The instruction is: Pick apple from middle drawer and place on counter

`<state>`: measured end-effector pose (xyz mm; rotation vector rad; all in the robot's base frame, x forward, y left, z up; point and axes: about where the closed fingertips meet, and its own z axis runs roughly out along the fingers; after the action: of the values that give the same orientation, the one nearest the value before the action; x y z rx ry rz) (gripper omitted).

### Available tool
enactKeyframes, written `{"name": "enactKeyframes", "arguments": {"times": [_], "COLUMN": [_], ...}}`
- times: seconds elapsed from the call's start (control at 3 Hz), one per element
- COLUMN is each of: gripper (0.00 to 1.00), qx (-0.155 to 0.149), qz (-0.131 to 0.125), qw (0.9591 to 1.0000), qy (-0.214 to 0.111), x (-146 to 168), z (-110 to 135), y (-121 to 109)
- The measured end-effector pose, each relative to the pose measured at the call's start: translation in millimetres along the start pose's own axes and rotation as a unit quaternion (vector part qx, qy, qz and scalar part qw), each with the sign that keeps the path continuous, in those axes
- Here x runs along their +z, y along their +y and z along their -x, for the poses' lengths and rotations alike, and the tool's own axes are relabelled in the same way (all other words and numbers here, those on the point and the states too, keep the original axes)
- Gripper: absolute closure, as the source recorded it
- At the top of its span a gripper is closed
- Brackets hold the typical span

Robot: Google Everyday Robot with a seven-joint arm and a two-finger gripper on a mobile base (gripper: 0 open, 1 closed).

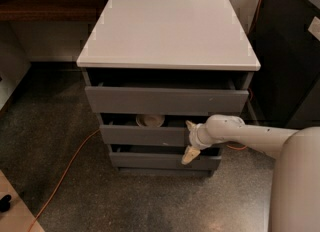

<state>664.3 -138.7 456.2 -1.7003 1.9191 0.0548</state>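
The middle drawer point(145, 135) of the grey cabinet is pulled out a little, and a cream-white bowl point(150, 120) shows inside it. The apple is hidden. The pale counter point(167, 31) on top of the cabinet is bare. My gripper point(189, 141) is at the right part of the middle drawer's front, on the end of my white arm point(250, 135) coming in from the right. It is open, with one fingertip point(191, 125) at the front's upper edge and the other below its lower edge.
The top drawer point(165, 100) and the lowest drawer point(160, 160) are also slightly pulled out. A dark wooden shelf point(50, 6) runs behind on the left. A black cabinet point(290, 51) stands to the right. An orange cable point(65, 171) crosses the speckled floor.
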Motion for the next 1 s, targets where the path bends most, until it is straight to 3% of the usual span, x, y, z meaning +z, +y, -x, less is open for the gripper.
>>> {"name": "enactKeyframes", "arguments": {"times": [0.33,0.67,1.0], "gripper": [0.0,0.16,0.39], "qx": [0.006,0.011,0.017], "qz": [-0.006,-0.008,-0.01], "qw": [0.9999,0.9997,0.9995], "qy": [0.008,0.019,0.025], "x": [20.5,39.2,49.5], "z": [-3.0,-5.4,-7.5], "y": [-14.0,-22.6,-27.7]}}
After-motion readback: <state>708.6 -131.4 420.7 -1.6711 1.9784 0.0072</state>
